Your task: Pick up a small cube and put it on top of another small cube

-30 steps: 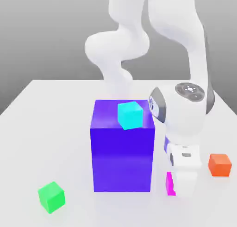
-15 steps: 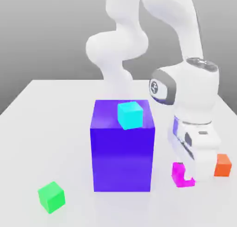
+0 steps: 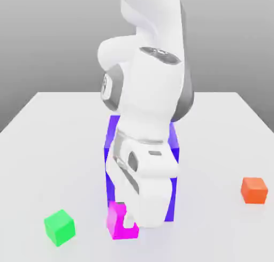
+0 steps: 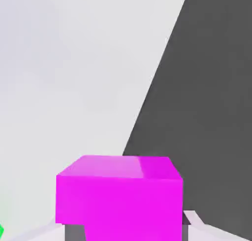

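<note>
Exterior view first: I have the gripper [image 3: 128,219] closed on the pink cube [image 3: 121,228], in front of the blue block [image 3: 170,189] from this side. The arm [image 3: 150,90] hides most of that block, and the hand covers part of the pink cube. To the exterior view's left, the green cube [image 3: 59,228] sits apart on the table [image 3: 214,148]; the orange cube [image 3: 254,190] is well off to the right. In the hand view, the pink cube is cut off by the frame, with 1 green sliver at another edge.
</note>
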Available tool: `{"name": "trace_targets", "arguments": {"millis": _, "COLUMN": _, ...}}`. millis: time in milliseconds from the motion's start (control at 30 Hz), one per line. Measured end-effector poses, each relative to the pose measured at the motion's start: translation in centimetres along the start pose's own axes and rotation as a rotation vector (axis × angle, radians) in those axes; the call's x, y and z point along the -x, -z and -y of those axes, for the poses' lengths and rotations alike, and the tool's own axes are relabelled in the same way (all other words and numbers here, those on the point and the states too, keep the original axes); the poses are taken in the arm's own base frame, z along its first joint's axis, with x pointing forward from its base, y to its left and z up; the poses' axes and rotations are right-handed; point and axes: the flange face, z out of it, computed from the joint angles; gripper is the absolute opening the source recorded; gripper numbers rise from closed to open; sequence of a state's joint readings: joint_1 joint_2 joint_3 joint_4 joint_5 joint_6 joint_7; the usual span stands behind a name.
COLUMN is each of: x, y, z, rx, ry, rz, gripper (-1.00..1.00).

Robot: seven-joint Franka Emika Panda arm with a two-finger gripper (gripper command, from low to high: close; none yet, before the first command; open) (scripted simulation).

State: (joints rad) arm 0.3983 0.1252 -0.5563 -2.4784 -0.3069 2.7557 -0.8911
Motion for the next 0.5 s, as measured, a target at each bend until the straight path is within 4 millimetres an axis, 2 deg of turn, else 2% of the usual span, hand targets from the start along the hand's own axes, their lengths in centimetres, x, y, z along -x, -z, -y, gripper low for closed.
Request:
{"name": "trace_targets", "arguments": {"millis": 100, "x": 5.7, "y": -1.1, "z": -1.3, "rx": -0.074, "ry": -0.129, "rz": 0.006, "gripper": -1.0}}
{"name": "trace_targets", "arguments": {"millis": 267, "x": 12.2, "y": -3.0, "z": 0.0, "rx": -0.232, "ry": -0.387, "rz": -0.029, "gripper": -1.0}}
{"name": "trace_targets", "arguments": {"millis": 500, "x": 12.4, "y": -7.3, "z": 1.0, "rx": -0.252, "ry": -0.424, "rz": -0.04, "gripper": -1.0}}
